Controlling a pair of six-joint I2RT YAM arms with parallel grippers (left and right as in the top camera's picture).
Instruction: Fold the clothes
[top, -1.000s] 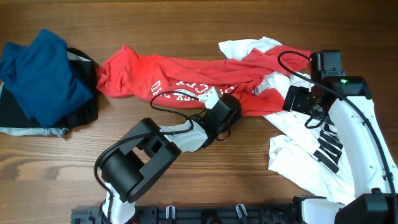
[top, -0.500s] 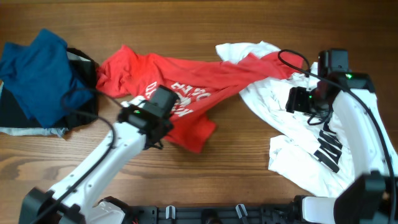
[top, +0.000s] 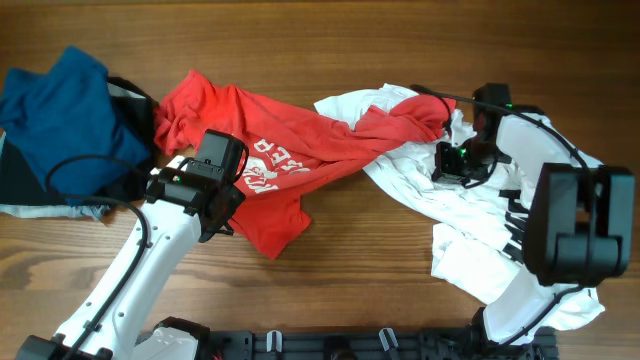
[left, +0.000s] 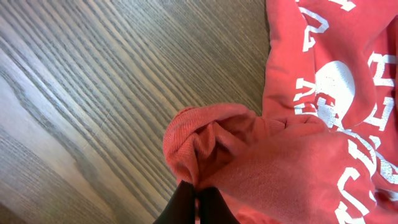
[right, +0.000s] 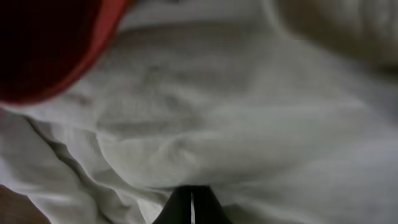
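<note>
A red shirt with white lettering (top: 300, 150) lies stretched across the middle of the table, its right end twisted over a crumpled white garment (top: 420, 200). My left gripper (top: 228, 215) is shut on a bunched fold of the red shirt (left: 323, 143); its fingertips (left: 196, 205) pinch that fold well above the wood. At the right, my right gripper (top: 440, 164) is pressed into the white garment (right: 249, 124), and its fingers (right: 191, 208) are shut with white cloth at their tips. A red edge (right: 56, 43) shows at the upper left of the right wrist view.
A pile at the far left holds a blue garment (top: 65, 120), a black one (top: 135, 180) and a pale one (top: 50, 210) underneath. More white cloth (top: 490, 270) trails to the front right under the right arm. Bare wood table (top: 350, 270) lies in front.
My left arm swung left, dragging the red shirt's lower part with it. The right gripper moved left onto the white garment and went from open to shut. Both garments shifted left.
</note>
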